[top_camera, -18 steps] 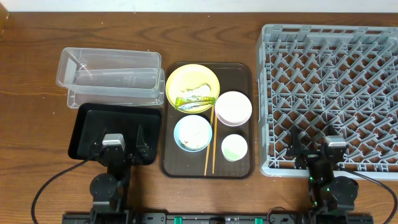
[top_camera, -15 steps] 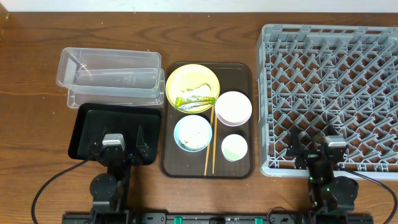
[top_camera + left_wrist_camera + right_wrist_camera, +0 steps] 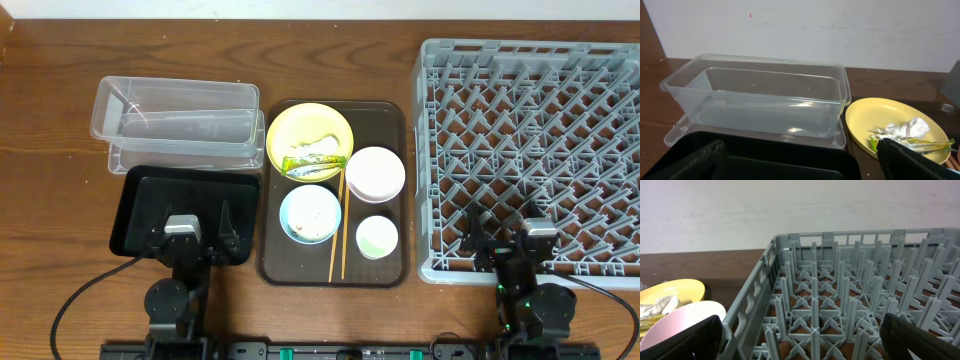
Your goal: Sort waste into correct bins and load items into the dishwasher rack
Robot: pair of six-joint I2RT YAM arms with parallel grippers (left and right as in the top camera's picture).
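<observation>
Holding nothing in the left gripper (image 3: 190,238), jaws spread wide, raised over the near end of the black tray (image 3: 135,200). Holding nothing in the right gripper (image 3: 520,248) either, equally wide, raised over the near left corner of the dishwasher rack (image 3: 530,100).

Looks not yet begun.

- **Straight ahead of the left gripper, beyond the black tray:** clear box (image 3: 175,120), bare inside in the left wrist view. Black tray bare too, where visible.
- **Ahead and to the right of that gripper, on the brown serving tray (image 3: 392,115):** yellow plate (image 3: 300,125), carrying the yellow-green wrapper (image 3: 312,166) with a white clump (image 3: 323,148) touching it.
- **Nearer, on the same side:** light blue bowl (image 3: 310,213) with something pale inside, possibly more scraps; too small to tell.
- **Off to the left of the right gripper:** small cup (image 3: 377,237) closest, pinkish-white bowl (image 3: 375,172) just beyond it, and chopsticks (image 3: 338,225) lying lengthwise between the blue bowl and the cup.
- **Ahead of the right gripper:** rack pegs with nothing loaded on them.

Left to do, by this reading: all of it.

- Bin the wrapper and the clump, one bin each.
- Empty the blue bowl if needed.
- Carry plate, both bowls, cup and chopsticks rightward into the rack.
</observation>
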